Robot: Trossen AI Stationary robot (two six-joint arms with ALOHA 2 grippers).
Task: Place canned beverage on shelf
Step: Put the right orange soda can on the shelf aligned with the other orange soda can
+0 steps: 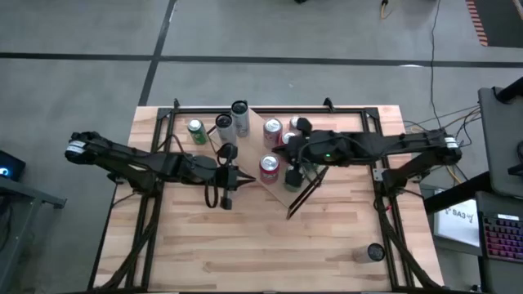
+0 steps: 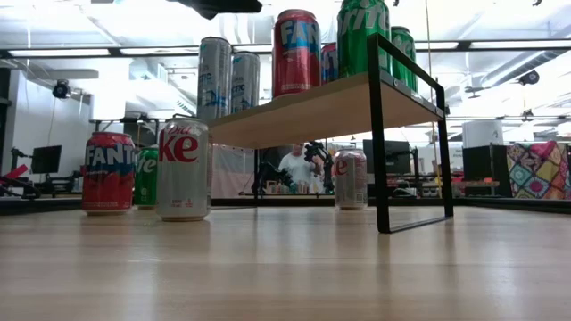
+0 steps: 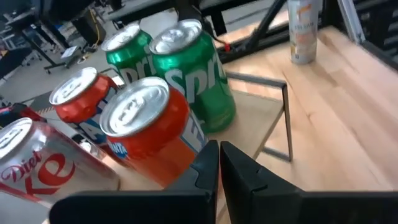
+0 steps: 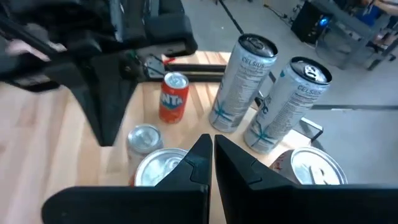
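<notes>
From where I stand, both arms reach over the middle of the table. The left gripper [image 1: 227, 201] hangs above the bare wood, just beside the shelf [image 2: 339, 105], and its two fingers [image 3: 208, 165] are pressed together with nothing between them. The right gripper [image 1: 292, 181] is over the shelf's near part, among the cans, and its fingers [image 4: 200, 155] are also closed together and hold nothing.

The shelf is a small light-wood board with thin black end frames, standing a little turned on the table's far half. On top of it, in the low view, I see two tall silver Celsius cans [image 2: 214, 78], a red Fanta can [image 2: 296, 52] and two green Sprite cans [image 2: 363, 36].

On the table beside the shelf stand another Fanta can [image 2: 108, 172], a green can [image 2: 146, 176] behind it and a Diet Coke can [image 2: 183, 169]. One more Diet Coke can stands behind the shelf [image 2: 349, 179].

A slim can [image 1: 375, 253] stands alone, well apart, near the table's front right corner.
</notes>
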